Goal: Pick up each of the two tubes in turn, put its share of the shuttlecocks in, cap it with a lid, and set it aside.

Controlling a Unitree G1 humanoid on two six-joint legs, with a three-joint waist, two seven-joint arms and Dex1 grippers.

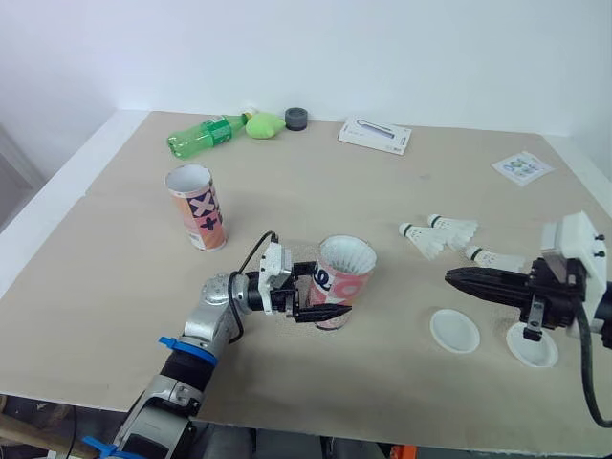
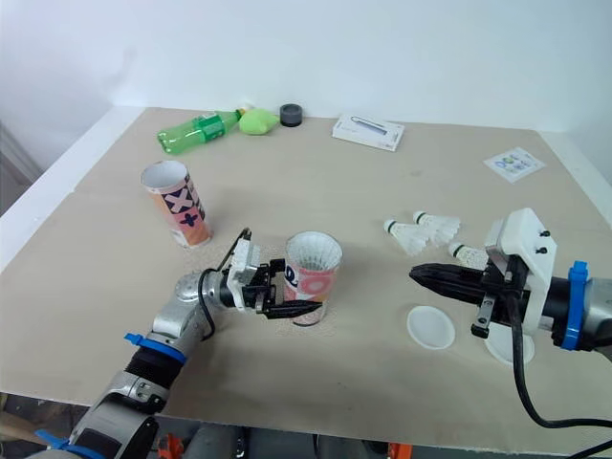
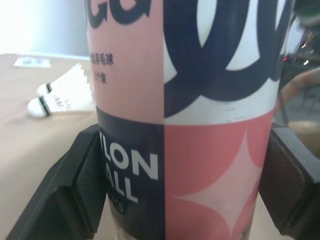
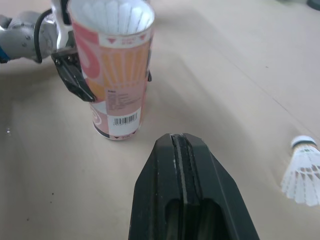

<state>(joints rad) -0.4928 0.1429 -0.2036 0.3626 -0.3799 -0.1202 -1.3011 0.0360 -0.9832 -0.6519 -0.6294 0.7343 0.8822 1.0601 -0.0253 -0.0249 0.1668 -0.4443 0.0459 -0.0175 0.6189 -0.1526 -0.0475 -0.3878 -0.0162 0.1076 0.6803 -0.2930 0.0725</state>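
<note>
A pink tube point(image 1: 341, 282) stands upright at the table's middle, with white shuttlecock feathers showing in its open top point(image 4: 117, 17). My left gripper point(image 1: 330, 299) grips its lower half, a finger point(image 3: 85, 185) pressed against each side. A second pink tube point(image 1: 196, 207) stands open to the far left. Three shuttlecocks point(image 1: 442, 234) lie to the right. Two white lids point(image 1: 454, 331) lie near the front edge, one point(image 1: 535, 352) partly under my right arm. My right gripper point(image 1: 457, 278) is shut and empty, pointing at the held tube from the right.
Along the back edge lie a green bottle point(image 1: 206, 134), a green soft object point(image 1: 265, 124), a grey roll point(image 1: 296, 118) and a white box point(image 1: 375, 135). A printed card point(image 1: 522, 167) lies at the far right.
</note>
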